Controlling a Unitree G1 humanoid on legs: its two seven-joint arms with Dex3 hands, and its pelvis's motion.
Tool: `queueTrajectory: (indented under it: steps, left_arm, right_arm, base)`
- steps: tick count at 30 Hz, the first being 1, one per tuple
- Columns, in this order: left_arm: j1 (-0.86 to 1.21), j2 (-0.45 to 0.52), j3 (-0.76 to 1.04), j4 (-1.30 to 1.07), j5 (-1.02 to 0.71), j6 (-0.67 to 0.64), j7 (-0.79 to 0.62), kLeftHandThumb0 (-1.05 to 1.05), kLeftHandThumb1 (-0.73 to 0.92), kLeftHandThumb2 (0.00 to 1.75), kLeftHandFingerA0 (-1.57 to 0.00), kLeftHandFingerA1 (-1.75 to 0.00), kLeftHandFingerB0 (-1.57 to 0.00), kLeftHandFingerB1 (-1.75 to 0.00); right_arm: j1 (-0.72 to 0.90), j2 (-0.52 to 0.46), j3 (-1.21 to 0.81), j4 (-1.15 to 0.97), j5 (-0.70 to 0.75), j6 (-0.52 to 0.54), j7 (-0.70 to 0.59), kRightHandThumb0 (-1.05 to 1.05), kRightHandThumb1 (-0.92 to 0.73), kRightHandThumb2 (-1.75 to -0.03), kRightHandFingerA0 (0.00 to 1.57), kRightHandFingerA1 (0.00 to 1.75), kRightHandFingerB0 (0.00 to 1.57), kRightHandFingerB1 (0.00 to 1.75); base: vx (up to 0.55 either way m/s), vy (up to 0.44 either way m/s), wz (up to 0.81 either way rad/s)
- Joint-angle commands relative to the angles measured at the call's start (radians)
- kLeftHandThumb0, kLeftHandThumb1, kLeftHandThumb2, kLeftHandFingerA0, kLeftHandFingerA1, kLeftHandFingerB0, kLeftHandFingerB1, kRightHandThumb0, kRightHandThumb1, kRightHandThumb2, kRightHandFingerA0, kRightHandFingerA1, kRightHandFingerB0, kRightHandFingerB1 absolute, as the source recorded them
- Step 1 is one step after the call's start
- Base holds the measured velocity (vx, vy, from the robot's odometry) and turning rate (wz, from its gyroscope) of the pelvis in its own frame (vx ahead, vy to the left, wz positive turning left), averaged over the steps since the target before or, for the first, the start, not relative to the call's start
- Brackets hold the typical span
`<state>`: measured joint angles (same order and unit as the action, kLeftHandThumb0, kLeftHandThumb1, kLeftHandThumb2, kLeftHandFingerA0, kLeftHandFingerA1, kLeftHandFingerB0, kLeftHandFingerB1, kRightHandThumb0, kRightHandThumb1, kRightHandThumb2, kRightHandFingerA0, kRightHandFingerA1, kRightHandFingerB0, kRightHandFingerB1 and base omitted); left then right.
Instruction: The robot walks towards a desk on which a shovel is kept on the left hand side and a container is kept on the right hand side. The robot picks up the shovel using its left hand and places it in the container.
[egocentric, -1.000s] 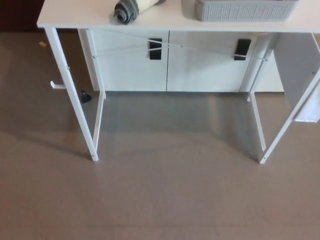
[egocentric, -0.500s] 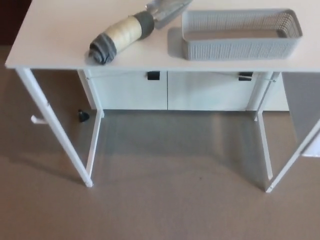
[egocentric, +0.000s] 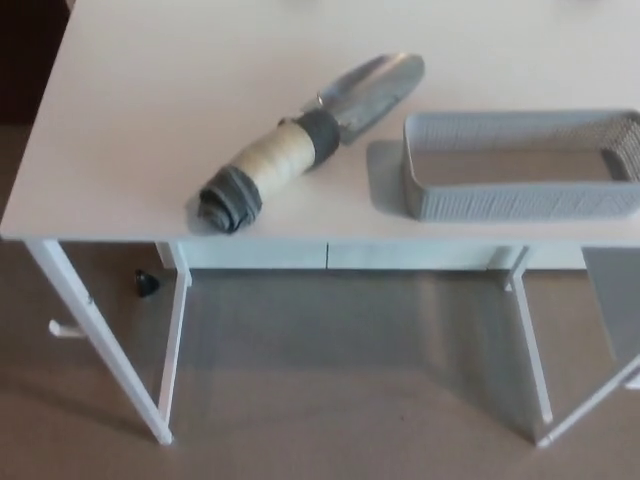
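Observation:
A shovel (egocentric: 300, 150) lies flat on the white desk (egocentric: 130, 140), left of centre. Its thick handle is cream with grey ends and points toward the front left; its silver blade (egocentric: 375, 85) points to the back right. To the right of it stands a grey ribbed rectangular container (egocentric: 520, 170), empty inside, cut off by the picture's right edge. The blade tip lies just behind the container's left end. Neither of my hands shows in the head view.
The desk's white legs (egocentric: 105, 345) and cross braces stand on a brown floor. A white cabinet (egocentric: 330, 255) sits behind and under the desk. A small dark object (egocentric: 147, 283) lies on the floor by the left leg.
The whole picture has shifted: the camera has come closer and tilted up, so the desk top, the whole shovel and the container now fill the upper half. The things themselves have not moved.

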<state>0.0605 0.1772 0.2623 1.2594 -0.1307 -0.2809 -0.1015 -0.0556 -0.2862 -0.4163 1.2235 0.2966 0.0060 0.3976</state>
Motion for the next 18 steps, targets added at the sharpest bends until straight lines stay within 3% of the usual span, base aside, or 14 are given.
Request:
queueTrajectory:
  steps: [1, 6, 7, 10, 11, 18]
  left_arm:
    - [0.004, 0.012, 0.000, -0.005, 0.015, -0.039, 0.022, -0.17, 0.46, 0.94, -0.23, -0.57, -0.15, -0.52]
    - [-0.004, 0.011, 0.013, -0.004, 0.002, -0.035, 0.012, -0.15, 0.46, 0.94, -0.23, -0.57, -0.14, -0.52]
    - [-0.004, 0.012, 0.011, -0.004, 0.005, -0.036, 0.012, -0.16, 0.47, 0.94, -0.22, -0.57, -0.13, -0.51]
    - [0.010, 0.016, 0.001, -0.006, 0.018, -0.044, 0.010, -0.17, 0.47, 0.94, -0.21, -0.57, -0.13, -0.51]
    - [0.010, 0.015, 0.002, -0.007, 0.017, -0.041, 0.011, -0.17, 0.47, 0.94, -0.22, -0.57, -0.13, -0.51]
    - [0.023, 0.008, 0.004, -0.010, 0.013, -0.038, 0.011, -0.16, 0.47, 0.94, -0.20, -0.56, -0.12, -0.51]
  right_arm:
    - [-0.003, -0.015, -0.003, 0.008, -0.008, -0.035, -0.011, -0.07, -0.60, -0.57, 0.34, 0.59, 0.22, 0.47]
    - [-0.008, -0.013, -0.007, 0.003, -0.004, -0.026, 0.005, -0.08, -0.61, -0.60, 0.27, 0.57, 0.21, 0.48]
    - [-0.008, -0.012, -0.007, 0.003, -0.006, -0.025, -0.004, -0.07, -0.42, -0.90, 0.23, 0.59, 0.16, 0.54]
    - [0.009, -0.009, 0.008, 0.007, -0.026, -0.046, -0.003, -0.09, -0.41, -0.90, 0.28, 0.61, 0.20, 0.56]
    - [0.010, -0.007, 0.010, 0.009, -0.028, -0.049, -0.002, -0.09, -0.59, -0.60, 0.35, 0.59, 0.26, 0.50]
    - [0.029, 0.005, 0.030, 0.020, -0.042, -0.042, 0.003, -0.06, -0.61, -0.57, 0.37, 0.58, 0.29, 0.49]
  base:
    - [0.18, -0.141, 0.14]
    - [0.15, -0.269, 0.11]
    - [0.15, -0.140, -0.05]
    - [0.13, -0.047, -0.03]
    - [0.13, 0.044, -0.07]
    - [0.13, 0.141, -0.13]
